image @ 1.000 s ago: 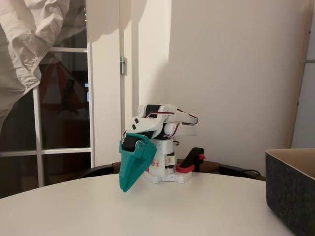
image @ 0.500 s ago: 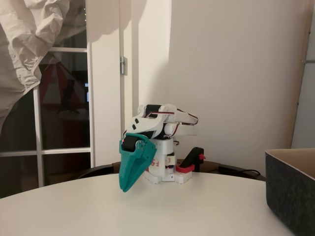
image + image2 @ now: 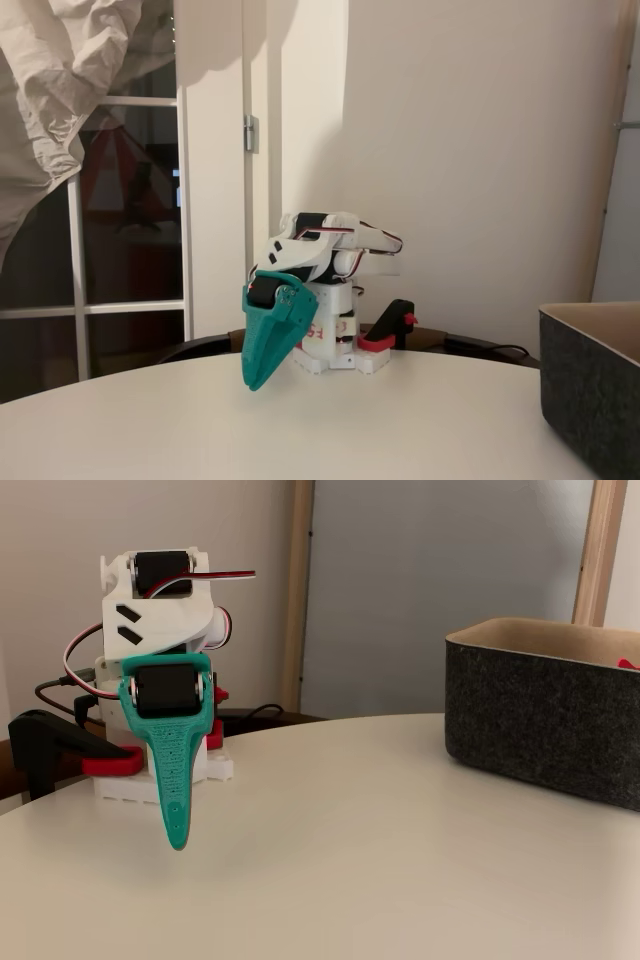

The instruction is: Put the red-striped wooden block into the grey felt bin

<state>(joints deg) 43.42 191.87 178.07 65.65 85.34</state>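
No gap between pincer (image 3: 252, 383) fingers; empty.

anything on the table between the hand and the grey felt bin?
Nothing visible. The hand hangs folded near the arm's base, and bare table runs from it to the grey felt bin. A red sliver shows over the bin's rim.

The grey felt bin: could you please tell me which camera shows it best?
The fixed view that has the grey felt bin at right shows it best: its front wall, rim and tan inside are visible. The other fixed view catches one corner at its right edge.
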